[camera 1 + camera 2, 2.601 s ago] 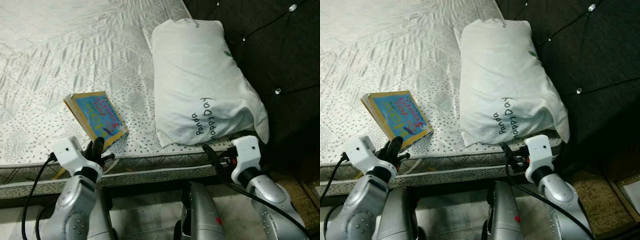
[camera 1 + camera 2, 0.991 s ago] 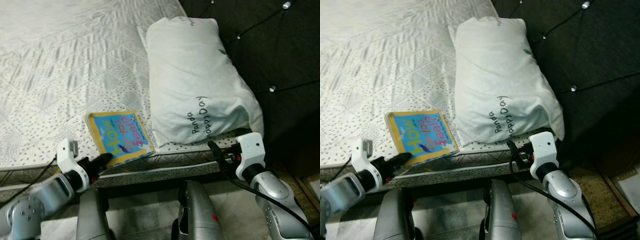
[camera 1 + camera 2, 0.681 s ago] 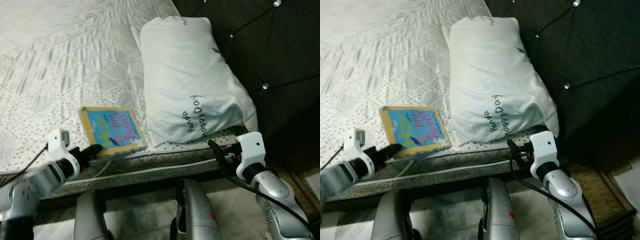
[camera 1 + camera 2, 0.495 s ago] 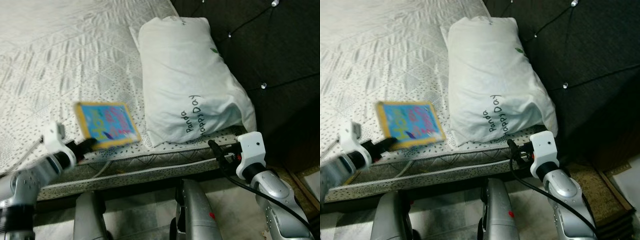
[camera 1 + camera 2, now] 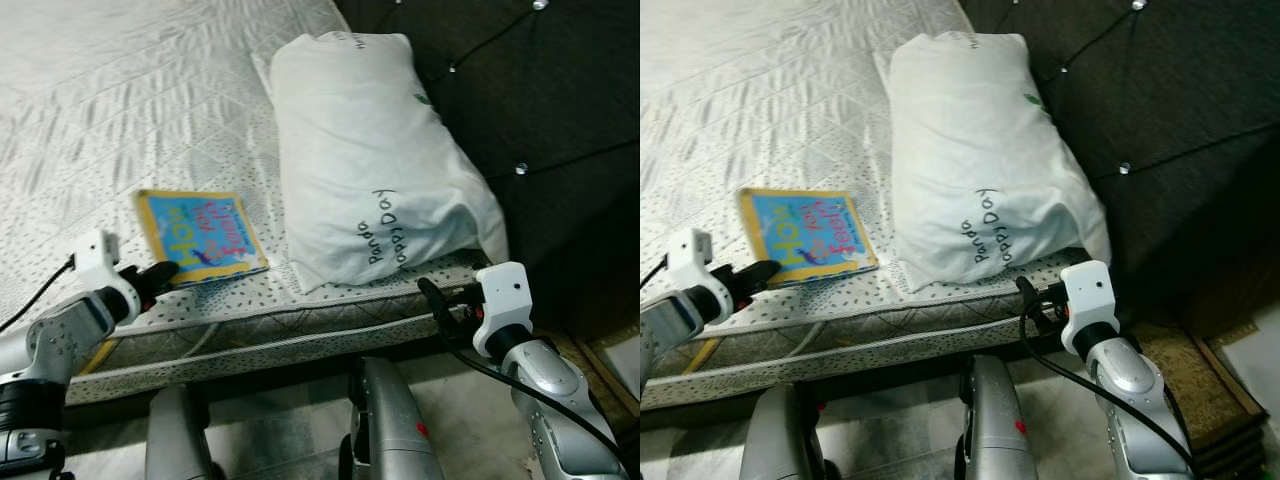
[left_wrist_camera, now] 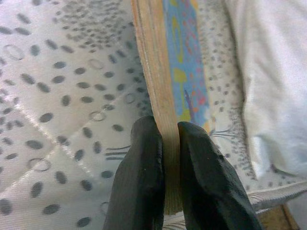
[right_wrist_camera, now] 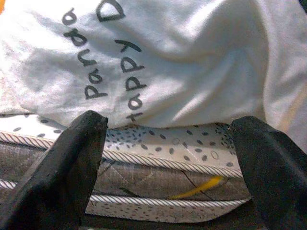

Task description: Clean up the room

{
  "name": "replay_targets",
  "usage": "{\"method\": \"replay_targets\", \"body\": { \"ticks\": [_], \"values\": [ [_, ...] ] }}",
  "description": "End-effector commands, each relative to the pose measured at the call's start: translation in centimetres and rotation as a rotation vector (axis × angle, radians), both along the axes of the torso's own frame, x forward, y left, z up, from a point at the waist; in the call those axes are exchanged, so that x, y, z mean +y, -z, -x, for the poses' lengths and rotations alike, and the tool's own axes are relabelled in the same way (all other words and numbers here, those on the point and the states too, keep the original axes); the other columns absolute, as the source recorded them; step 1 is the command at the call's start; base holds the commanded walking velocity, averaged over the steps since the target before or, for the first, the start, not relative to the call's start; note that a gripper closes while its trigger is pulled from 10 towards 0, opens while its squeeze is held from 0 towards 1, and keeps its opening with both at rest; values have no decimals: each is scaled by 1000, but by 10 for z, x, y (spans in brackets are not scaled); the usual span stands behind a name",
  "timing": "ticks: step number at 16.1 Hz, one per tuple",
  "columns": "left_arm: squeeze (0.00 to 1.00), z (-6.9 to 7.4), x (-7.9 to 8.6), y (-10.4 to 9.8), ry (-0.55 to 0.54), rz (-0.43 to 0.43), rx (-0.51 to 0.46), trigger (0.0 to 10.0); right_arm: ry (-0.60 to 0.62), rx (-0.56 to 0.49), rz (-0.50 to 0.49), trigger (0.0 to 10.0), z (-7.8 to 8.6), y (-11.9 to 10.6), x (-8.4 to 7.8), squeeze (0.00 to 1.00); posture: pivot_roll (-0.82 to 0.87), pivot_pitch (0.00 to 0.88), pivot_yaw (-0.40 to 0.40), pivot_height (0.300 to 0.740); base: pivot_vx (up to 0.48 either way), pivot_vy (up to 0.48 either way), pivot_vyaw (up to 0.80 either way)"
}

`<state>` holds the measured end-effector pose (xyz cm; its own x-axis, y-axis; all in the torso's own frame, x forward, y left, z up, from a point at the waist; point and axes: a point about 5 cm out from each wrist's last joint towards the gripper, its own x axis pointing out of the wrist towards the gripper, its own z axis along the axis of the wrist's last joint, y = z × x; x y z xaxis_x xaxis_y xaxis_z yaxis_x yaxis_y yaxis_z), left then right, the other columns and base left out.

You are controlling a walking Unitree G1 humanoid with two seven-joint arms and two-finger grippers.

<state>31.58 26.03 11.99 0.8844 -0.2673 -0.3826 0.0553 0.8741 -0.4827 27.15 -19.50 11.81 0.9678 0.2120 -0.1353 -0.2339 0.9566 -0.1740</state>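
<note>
One book [image 5: 201, 236], one pillow [image 5: 370, 160]. Left tool [image 6: 164, 158] is clamped on the book's near edge, right by the mattress [image 5: 120, 100] edge. Right tool [image 7: 168, 158] is spread wide near the pillow; plenty of bare bed further left.

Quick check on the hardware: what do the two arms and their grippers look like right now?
Both arms are silver metal with rounded joints. Each carries a white boxy wrist block and a black cable looping off it. The left gripper and right gripper each have two long matte black fingers.
</note>
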Motion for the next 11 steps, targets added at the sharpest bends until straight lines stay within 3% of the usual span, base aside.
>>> {"method": "replay_targets", "body": {
  "ticks": [1, 4, 7, 11],
  "values": [
    [0, 4, -6, 15, 25, -52, 79, 10000, 22, -9, 6, 10000, 0, -2, -7, 0, -86, 186, -97, 541, 0, 0, 0],
    [0, 3, -51, 12, 169, 47, 53, 10000, 26, -12, 8, 10000, 0, -2, -7, 0, -88, 185, -94, 541, 0, 0, 0],
    [0, 15, -75, 6, 244, 113, 43, 10000, 34, -15, 12, 10000, -1, -2, -8, 0, -88, 184, -92, 541, 0, 0, 0],
    [0, 28, -86, -10, 274, 169, 9, 10000, 34, -15, 17, 10000, -2, -1, -8, 0, -79, 179, -92, 541, 0, 0, 0]
  ]
}}
